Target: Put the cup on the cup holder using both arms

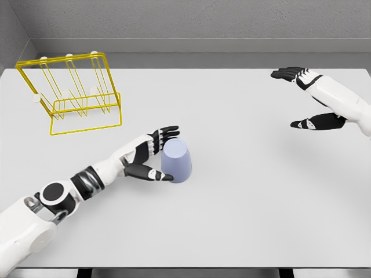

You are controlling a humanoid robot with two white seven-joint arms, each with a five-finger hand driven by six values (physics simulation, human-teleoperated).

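Note:
A pale lavender cup (pixel 177 161) stands upside down on the white table (pixel 243 202), a little left of the middle. My left hand (pixel 161 154) reaches it from the lower left, with fingers stretched along its far side and the thumb at its near side, touching or almost touching; they are not curled around it. The yellow wire cup holder (pixel 72 92) with white-tipped pegs stands at the far left, well apart from the cup. My right hand (pixel 297 97) hovers at the far right with fingers and thumb spread wide, holding nothing.
Grey walls close off the back and the left side of the table. The table's front edge runs along the bottom of the view.

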